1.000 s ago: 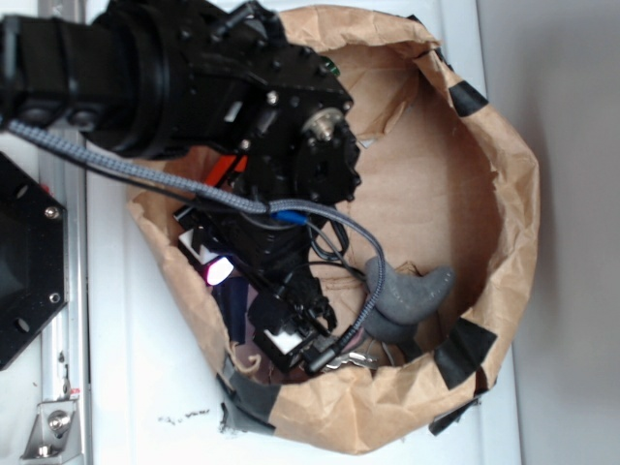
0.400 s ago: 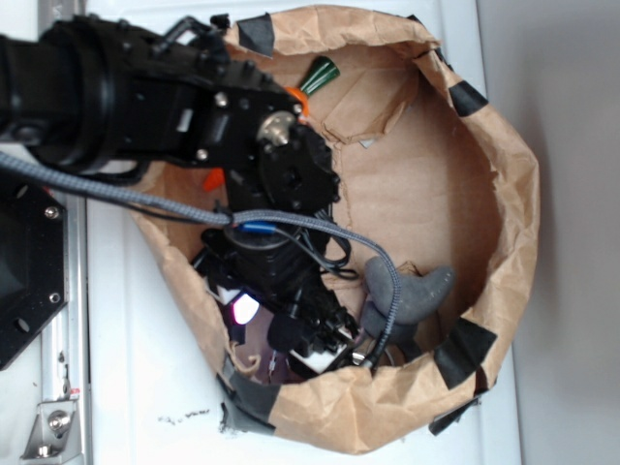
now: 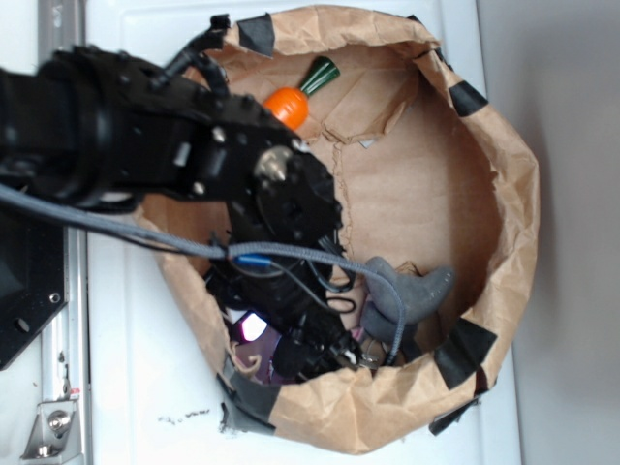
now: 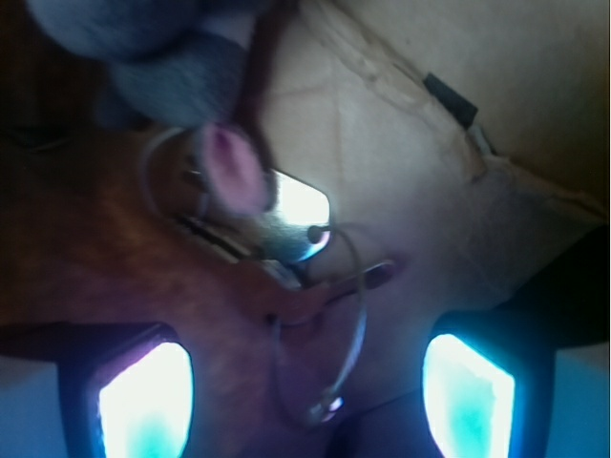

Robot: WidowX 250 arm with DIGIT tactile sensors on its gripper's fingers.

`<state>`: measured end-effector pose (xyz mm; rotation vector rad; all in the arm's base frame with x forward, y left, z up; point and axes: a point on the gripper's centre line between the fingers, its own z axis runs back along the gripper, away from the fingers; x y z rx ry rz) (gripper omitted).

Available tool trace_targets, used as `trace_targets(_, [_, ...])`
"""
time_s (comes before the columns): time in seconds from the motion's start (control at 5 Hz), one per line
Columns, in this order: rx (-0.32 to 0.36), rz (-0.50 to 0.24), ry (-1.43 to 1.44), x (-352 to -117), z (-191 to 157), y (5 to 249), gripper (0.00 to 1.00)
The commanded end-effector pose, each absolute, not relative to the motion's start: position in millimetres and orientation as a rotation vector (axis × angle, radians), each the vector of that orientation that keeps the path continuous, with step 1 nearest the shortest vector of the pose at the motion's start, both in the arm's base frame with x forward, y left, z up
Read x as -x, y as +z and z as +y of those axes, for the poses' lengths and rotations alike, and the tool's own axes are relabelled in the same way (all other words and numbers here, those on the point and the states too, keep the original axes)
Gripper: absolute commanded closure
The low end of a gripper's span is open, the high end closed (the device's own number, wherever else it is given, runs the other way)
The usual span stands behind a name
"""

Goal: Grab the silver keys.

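**Arm shifted within the paper bag, hand over the keys**

Since a second before, the black arm (image 3: 165, 145) had swung toward the bag's lower edge. A second earlier it covered the orange carrot (image 3: 289, 105); by this moment the carrot lay partly in view near the top of the bag, its green tip pointing up and right. The hand (image 3: 334, 354) had shifted a little nearer the bag's lower rim, close against the paper wall.

The bag (image 3: 504, 184) was crumpled brown paper, rolled down into a rough round rim and patched with strips of black tape. It sat on a white bench (image 3: 136, 387). A dark gray soft lump (image 3: 418, 291), rounded with a tapering end, lay just right of the hand. A braided gray cable (image 3: 126, 231) ran across the arm.

In the wrist view, the silver keys (image 4: 296, 215) lay on the brown paper floor between and just beyond the two fingers (image 4: 143, 401), which stood spread apart, touching nothing. The bunch showed a shiny metal blade catching glare, thin wire rings looping toward the camera, and a small pink tag. The gray lump sat blurred at the upper left.

In the exterior view the keys were almost wholly hidden under the hand; only a small glint showed. The fingers' pads glowed with blown-out light, so their surface could not be made out.
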<state>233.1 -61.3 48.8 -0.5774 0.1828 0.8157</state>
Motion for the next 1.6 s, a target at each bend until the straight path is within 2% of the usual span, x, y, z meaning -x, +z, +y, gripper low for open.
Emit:
trace_targets(0.0, [0.495, 0.215, 0.824, -233.5, -73.1, 26.6, 0.0])
trace_targets(0.2, [0.51, 0.239, 0.85, -232.0, -71.4, 23.7, 1.0])
trace_targets(0.6, [0.526, 0.219, 0.843, -234.1, -64.3, 29.8, 1.0])
trace_targets(0.8, [0.558, 0.165, 0.811, -238.9, -59.4, 37.5, 1.0])
trace_targets(1.0, [0.589, 0.086, 0.79, -246.4, -42.5, 61.7, 1.0])
trace_targets(1.2, [0.676, 0.057, 0.895, -247.9, -11.4, 103.6, 1.0])
trace_targets(1.4, [0.789, -0.052, 0.875, -223.1, 18.8, 152.0, 1.0])
